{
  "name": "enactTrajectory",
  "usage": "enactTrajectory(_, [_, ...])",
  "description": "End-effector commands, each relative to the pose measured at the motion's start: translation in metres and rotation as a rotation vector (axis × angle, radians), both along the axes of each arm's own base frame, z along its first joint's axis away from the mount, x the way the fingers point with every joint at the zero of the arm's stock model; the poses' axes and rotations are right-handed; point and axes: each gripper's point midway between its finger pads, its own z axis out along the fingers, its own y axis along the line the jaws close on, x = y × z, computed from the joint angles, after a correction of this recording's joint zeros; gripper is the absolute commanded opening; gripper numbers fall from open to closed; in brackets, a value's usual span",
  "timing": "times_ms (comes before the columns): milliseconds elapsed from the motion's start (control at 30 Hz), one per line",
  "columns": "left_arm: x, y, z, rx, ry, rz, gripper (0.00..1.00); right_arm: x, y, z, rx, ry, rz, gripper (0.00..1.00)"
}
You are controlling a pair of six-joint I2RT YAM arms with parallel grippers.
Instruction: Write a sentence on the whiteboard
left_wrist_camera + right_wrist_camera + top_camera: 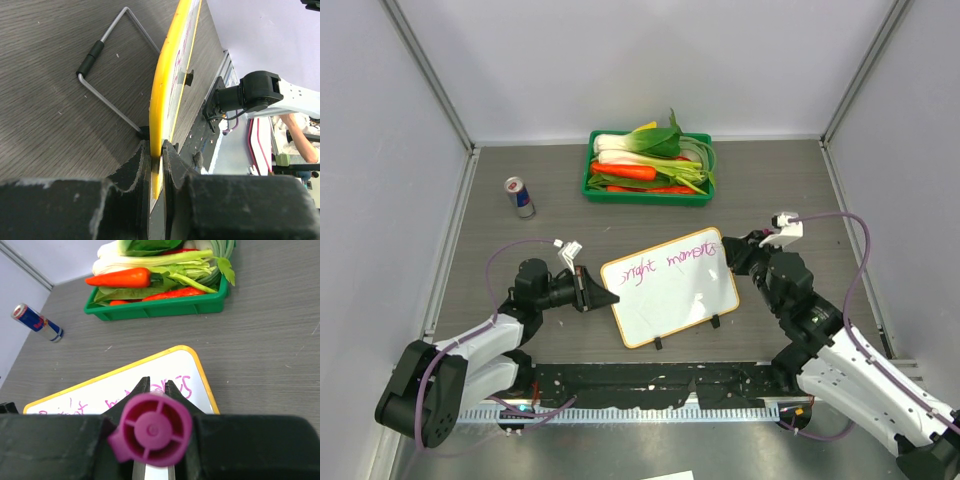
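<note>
I have the board (pixel 670 285) in the middle of the worktop (pixel 800 190), turned at an angle, with its two black clips on the near edge and a wire stand (pixel 102 75) showing behind it in the left wrist view. My left pincer (pixel 156 150) is narrowed onto the board's left rim, pinching the yellow edge to steady it. My right pincer (pixel 156 386) is clamped around the marker (pixel 150 427), whose purple butt end fills the right wrist view. It sits at the board's far right corner, just past the last written word, and I cannot tell whether the tip touches the surface. Of the sentence (pixel 670 262) I read one purple line along the board's far edge, roughly "Bright moments". The white area nearer to me is bare, so I judge the first line done and a second line not yet begun. Beyond the board lies the green tray (pixel 650 190) of vegetables, and a can (pixel 519 196) lies off to the board's far left.
</note>
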Motion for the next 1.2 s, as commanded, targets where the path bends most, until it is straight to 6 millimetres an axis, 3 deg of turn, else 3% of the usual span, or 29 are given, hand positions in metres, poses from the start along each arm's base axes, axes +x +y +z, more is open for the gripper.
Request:
enactTrajectory(0, [0.005,0.001,-0.002,0.019,-0.037,0.008,0.0,-0.002,0.003,0.013,0.019,-0.046,0.032,0.01])
enactTrajectory(1167, [0.005,0.001,-0.001,0.018,-0.035,0.004,0.0,-0.019,0.039,0.015,0.008,-0.081,0.275,0.01])
